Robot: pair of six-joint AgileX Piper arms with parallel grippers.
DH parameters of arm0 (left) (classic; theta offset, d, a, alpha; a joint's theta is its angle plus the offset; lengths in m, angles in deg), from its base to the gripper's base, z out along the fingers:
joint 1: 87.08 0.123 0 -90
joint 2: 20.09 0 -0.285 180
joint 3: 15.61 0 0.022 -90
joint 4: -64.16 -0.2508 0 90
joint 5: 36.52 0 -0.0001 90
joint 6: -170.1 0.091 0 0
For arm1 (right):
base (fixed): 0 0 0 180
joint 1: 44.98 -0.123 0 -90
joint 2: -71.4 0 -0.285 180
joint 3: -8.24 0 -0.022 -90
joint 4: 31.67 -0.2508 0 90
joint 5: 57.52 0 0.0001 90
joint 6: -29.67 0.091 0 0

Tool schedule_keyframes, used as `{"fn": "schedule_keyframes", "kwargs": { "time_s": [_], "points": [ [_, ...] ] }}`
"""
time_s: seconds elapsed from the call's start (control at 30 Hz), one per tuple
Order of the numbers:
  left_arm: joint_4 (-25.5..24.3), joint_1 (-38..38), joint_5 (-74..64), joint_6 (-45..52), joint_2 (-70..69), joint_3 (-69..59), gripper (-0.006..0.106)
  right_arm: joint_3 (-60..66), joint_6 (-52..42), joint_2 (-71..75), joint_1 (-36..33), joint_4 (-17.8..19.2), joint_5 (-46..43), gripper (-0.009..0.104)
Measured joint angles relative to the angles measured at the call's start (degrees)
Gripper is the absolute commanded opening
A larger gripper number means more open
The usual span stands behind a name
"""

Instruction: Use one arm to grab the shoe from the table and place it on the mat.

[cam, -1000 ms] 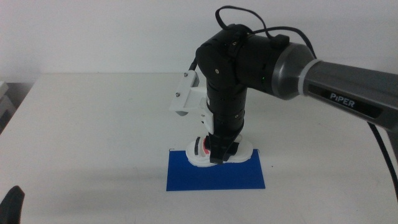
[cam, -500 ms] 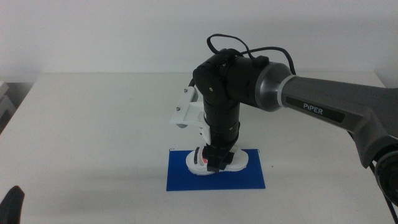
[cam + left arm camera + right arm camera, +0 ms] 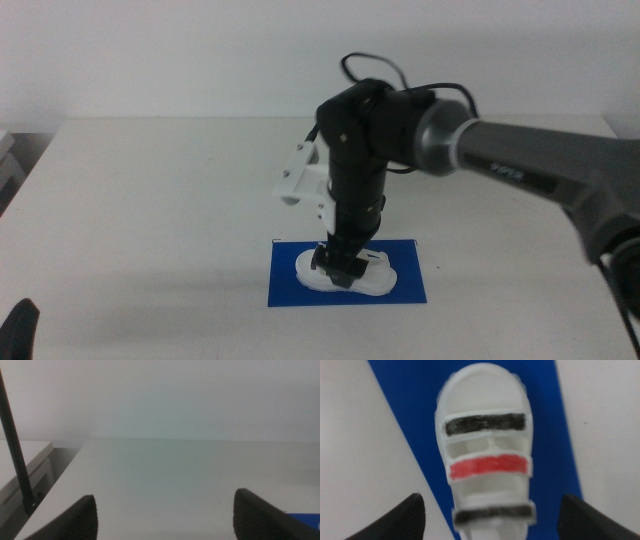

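The shoe, white with black and red straps, lies flat on the blue mat near the table's front. My right gripper hangs straight over its middle. In the right wrist view the shoe sits on the mat, and the right gripper is open, its jaws wide on either side and clear of the shoe. My left gripper waits at the bottom left corner of the middle view. The left wrist view shows it open with nothing between its jaws.
The right arm stretches in from the right above the table. A white bracket sticks out from its wrist. A grey shelf edge sits off the table's left side. A sliver of the mat shows in the left wrist view.
The right gripper carried the shoe down onto the mat's middle, where it now lies flat. The jaws have let go of it. The left gripper has not moved.
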Motion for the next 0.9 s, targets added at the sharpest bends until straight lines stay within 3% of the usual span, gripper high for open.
{"fn": "schedule_keyframes", "kwargs": {
  "time_s": [0.17,0.37,0.53,0.63,0.73,0.9],
  "points": [
    [0.0,0.0,0.0,0.0,0.0,0.0,0.092,7.81,4.03,9.81,4.26,-5.46,-6.76,0.092],
    [0.0,0.0,0.0,0.0,0.0,0.0,0.092,28.77,12.9,32.87,13.89,-10.76,-23.64,0.092],
    [0.0,0.0,0.0,0.0,0.0,0.0,0.092,45.8,19.52,51.62,21.84,-10.94,-34.92,0.092],
    [0.0,0.0,0.0,0.0,0.0,0.0,0.092,54.76,21.69,62.19,25.73,-9.22,-38.3,0.092],
    [0.0,0.0,0.0,0.0,0.0,0.0,0.092,64.32,22.42,72.55,27.68,-7.0,-42.66,0.092],
    [0.0,0.0,0.0,0.0,0.0,0.0,0.092,77.63,22.61,89.72,28.49,-6.27,-48.73,0.092]
  ]
}}
